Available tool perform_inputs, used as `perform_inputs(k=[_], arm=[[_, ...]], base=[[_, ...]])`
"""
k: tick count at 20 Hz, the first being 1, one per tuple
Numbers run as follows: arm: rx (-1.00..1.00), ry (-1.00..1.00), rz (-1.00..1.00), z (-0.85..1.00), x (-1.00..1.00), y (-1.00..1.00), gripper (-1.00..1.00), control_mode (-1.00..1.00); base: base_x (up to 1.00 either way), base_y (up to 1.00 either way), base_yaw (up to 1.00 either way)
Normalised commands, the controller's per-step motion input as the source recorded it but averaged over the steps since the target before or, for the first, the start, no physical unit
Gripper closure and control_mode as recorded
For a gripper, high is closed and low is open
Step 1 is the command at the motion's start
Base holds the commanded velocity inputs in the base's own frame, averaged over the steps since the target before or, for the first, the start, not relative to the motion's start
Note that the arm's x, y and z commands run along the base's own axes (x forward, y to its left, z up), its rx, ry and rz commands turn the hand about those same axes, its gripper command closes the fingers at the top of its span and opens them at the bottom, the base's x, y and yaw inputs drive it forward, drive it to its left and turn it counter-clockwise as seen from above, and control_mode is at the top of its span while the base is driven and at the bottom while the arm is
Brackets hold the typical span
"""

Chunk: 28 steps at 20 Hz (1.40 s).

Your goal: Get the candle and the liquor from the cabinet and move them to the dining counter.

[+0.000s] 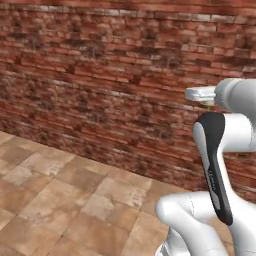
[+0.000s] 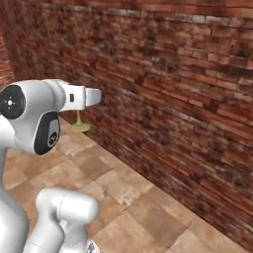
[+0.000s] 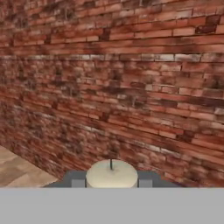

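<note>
My gripper (image 3: 111,183) is shut on the candle (image 3: 111,174). In the hand view its cream top and dark wick rise between the two dark fingertips (image 3: 78,182). In the right base view the candle's golden stem and flared base (image 2: 79,126) hang below the white hand (image 2: 83,97), held in the air above the floor. The left base view has the hand (image 1: 201,94) at the right, with a bit of gold (image 1: 208,104) under it. The liquor, the cabinet and the dining counter are out of view.
A red brick wall (image 1: 100,75) runs across ahead of me, close to the hand. Brown stone floor tiles (image 1: 60,200) stretch below and to the left. My own white arm (image 2: 29,118) stands in the near foreground.
</note>
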Motion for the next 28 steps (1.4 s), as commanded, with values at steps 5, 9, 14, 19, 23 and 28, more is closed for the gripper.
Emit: perform_inputs(k=[5,9,14,19,23,28], arm=[[0.0,0.0,0.0,0.0,0.0,0.0,1.0,1.0],[0.0,0.0,0.0,0.0,0.0,0.0,1.0,1.0],[0.0,0.0,0.0,0.0,0.0,0.0,1.0,1.0],[0.0,0.0,0.0,0.0,0.0,0.0,1.0,1.0],[0.0,0.0,0.0,0.0,0.0,0.0,1.0,1.0],[0.0,0.0,0.0,0.0,0.0,0.0,1.0,1.0]], base=[[0.85,-0.17,0.81],[0.73,-0.19,0.83],[0.71,-0.21,0.84],[0.96,-0.27,0.75],[0.92,-0.39,0.72],[0.99,-0.48,0.57]])
